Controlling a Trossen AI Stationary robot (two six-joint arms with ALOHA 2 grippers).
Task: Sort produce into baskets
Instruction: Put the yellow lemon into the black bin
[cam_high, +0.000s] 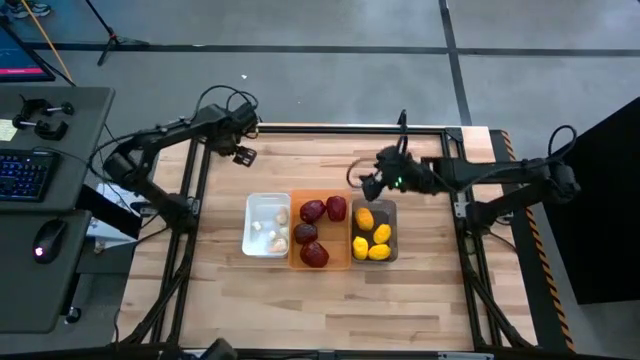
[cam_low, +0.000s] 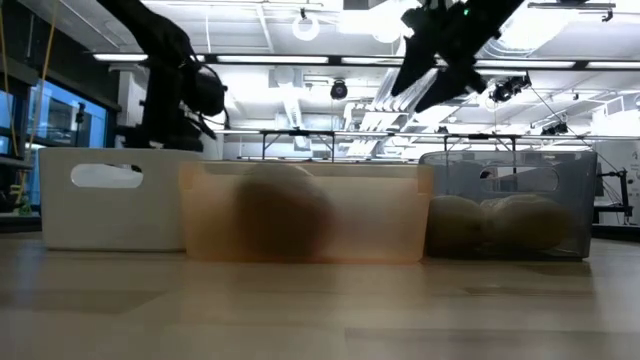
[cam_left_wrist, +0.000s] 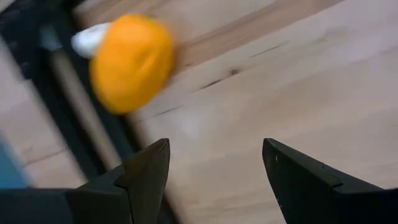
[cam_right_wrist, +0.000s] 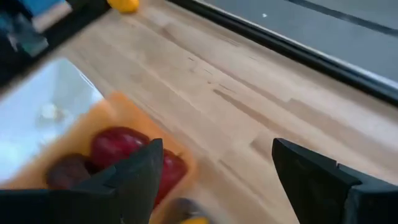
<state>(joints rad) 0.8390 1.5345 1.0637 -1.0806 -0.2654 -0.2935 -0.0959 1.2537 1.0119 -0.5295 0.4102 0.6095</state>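
Though blurred, lemon (cam_left_wrist: 132, 62) shows orange.

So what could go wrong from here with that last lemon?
1. The lemon lies loose by the dark rail at the table's edge; a nudge from the open left end effector might roll it away.
2. The grey bin holding the other lemons is the one farthest from the left arm, and the right end effector hovers near it, so the arms might collide.

Grey floor (cam_high: 300, 25), bright ceiling lights (cam_low: 310, 25)
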